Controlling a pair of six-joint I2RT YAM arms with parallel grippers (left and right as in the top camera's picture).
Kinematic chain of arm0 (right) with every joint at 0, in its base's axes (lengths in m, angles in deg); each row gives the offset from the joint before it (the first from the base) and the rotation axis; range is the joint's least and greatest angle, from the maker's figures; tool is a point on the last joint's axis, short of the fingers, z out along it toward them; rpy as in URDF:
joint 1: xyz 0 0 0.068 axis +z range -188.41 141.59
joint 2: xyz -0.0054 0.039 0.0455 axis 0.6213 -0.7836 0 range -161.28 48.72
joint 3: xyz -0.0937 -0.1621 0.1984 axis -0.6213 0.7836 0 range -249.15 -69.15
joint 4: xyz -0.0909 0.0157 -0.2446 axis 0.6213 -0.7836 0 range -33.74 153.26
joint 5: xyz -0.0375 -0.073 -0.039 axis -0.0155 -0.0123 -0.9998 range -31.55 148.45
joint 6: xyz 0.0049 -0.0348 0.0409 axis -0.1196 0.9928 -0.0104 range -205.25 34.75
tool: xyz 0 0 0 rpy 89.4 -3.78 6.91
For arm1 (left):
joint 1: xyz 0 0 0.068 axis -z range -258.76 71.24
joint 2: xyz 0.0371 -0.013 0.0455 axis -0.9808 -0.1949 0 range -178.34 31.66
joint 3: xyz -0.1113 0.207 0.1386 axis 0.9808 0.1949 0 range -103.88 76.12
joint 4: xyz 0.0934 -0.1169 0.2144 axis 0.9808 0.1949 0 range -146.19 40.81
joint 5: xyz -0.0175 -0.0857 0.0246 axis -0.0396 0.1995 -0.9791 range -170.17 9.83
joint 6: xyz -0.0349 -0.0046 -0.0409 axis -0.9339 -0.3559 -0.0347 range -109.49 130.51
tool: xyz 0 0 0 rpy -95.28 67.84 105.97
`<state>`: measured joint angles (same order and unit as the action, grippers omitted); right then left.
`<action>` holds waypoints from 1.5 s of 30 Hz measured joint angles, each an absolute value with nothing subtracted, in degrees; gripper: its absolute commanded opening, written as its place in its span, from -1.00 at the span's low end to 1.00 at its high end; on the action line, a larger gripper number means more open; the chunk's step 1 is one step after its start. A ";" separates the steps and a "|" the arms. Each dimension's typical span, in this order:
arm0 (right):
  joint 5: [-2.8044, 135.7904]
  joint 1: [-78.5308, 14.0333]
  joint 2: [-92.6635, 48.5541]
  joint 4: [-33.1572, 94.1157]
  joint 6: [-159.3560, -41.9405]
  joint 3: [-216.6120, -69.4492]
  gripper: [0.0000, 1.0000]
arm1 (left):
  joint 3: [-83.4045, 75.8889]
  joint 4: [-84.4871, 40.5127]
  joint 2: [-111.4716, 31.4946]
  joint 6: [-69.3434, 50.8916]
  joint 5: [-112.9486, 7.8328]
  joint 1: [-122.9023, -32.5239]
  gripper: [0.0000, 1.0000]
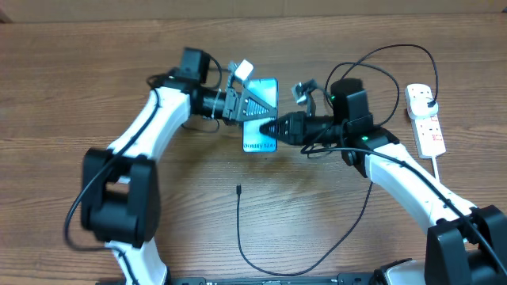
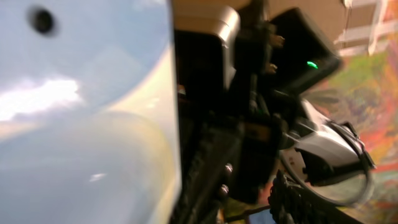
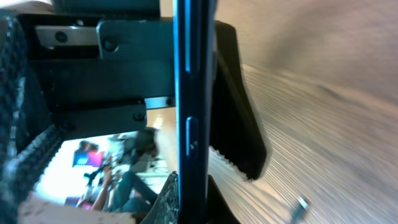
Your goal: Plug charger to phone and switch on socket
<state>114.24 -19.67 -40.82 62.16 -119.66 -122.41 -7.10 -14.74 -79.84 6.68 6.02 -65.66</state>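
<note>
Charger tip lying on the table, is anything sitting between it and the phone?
Nothing visible does: only bare brown wooden table separates the thin black charger cable's connector tip from the slim blue-screened smartphone.

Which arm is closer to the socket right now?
Right. The right arm sits beside the socket, with the right gripper at the phone; the left arm is beyond the phone, farther away.
</note>
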 measured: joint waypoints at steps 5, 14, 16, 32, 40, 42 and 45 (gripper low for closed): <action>124.36 -22.56 -40.80 76.15 -122.46 -122.80 -0.93 | -8.61 -17.10 -71.15 6.19 6.22 -66.05 0.64; 129.98 -23.63 -40.84 91.58 -130.68 -123.13 -0.92 | -8.72 -20.51 -66.36 4.69 7.13 -66.16 0.72; 130.13 -23.82 -40.88 95.32 -132.62 -123.13 -0.92 | -9.03 -21.19 -66.16 4.69 7.96 -66.51 0.73; 126.54 -22.97 -40.93 99.19 -137.50 -123.15 -0.92 | -9.27 -35.81 -65.94 -6.59 8.58 -68.41 0.44; 124.23 -22.23 -40.91 99.10 -137.30 -123.15 -0.92 | -9.27 -37.19 -65.94 -10.55 6.13 -68.37 0.11; 124.10 -22.23 -40.91 98.81 -137.19 -123.15 -0.93 | -9.27 -37.17 -65.94 -10.79 5.54 -68.37 0.00; 123.79 -22.14 -40.45 97.46 -136.87 -123.24 -0.92 | -9.24 -37.10 -65.97 -11.27 4.77 -68.37 -0.23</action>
